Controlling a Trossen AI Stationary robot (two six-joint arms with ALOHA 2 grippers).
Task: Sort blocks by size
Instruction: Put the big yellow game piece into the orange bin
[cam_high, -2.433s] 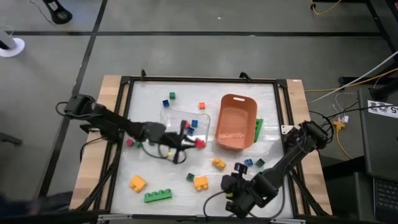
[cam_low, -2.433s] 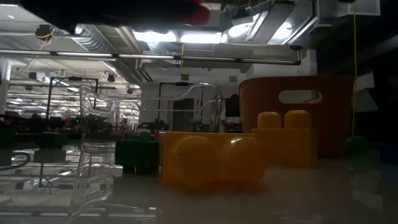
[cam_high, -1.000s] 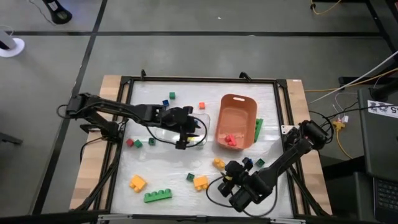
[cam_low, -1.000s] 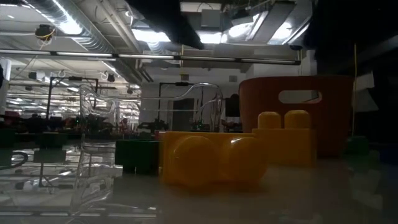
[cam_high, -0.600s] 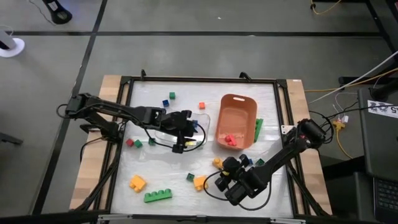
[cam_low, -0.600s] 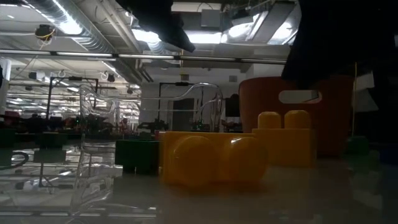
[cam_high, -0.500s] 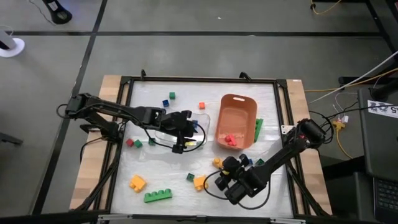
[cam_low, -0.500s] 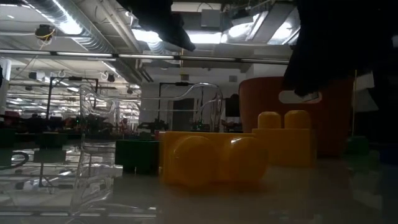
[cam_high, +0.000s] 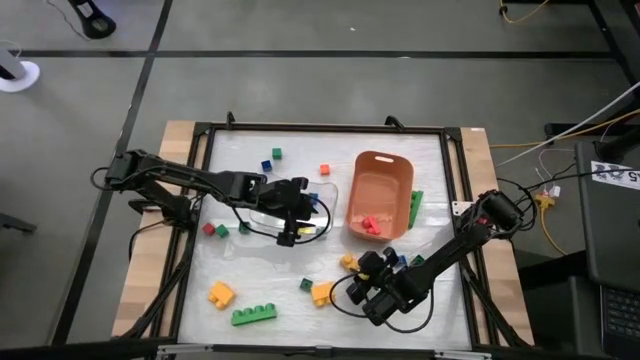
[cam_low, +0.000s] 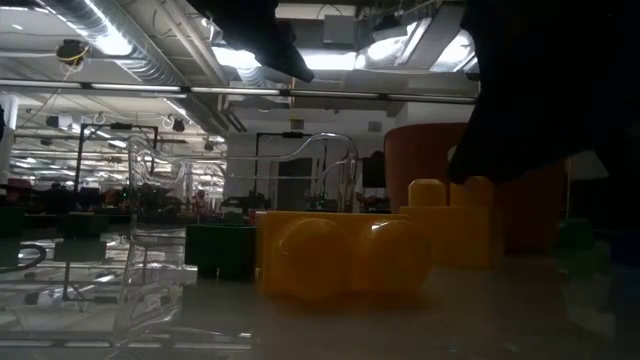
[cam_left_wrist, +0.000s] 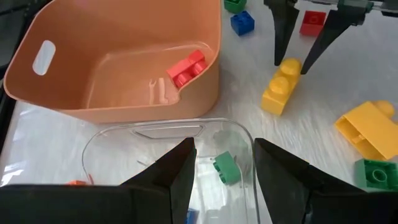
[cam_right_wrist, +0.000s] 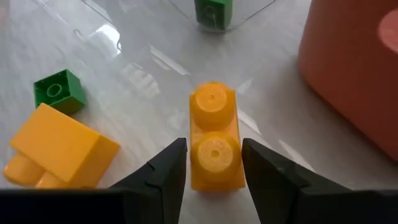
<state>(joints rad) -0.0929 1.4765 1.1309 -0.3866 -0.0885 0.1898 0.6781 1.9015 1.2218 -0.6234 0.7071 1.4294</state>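
High view: orange bin (cam_high: 380, 195) holds red brick (cam_high: 368, 224); other blocks scattered on bench (cam_high: 260, 275).

Left wrist view: left gripper (cam_left_wrist: 222, 163) fingers part open over clear tray (cam_left_wrist: 168, 165) holding green cube (cam_left_wrist: 225, 168).

Right wrist view: right gripper (cam_right_wrist: 212, 164) fingers part open, straddling yellow two-stud brick (cam_right_wrist: 214, 138).

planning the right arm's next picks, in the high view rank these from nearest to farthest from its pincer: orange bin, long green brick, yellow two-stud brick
From the right pincer:
1. Yellow two-stud brick, between its fingers.
2. Orange bin, just beyond, toward the table's far side.
3. Long green brick, near edge, off to the left.
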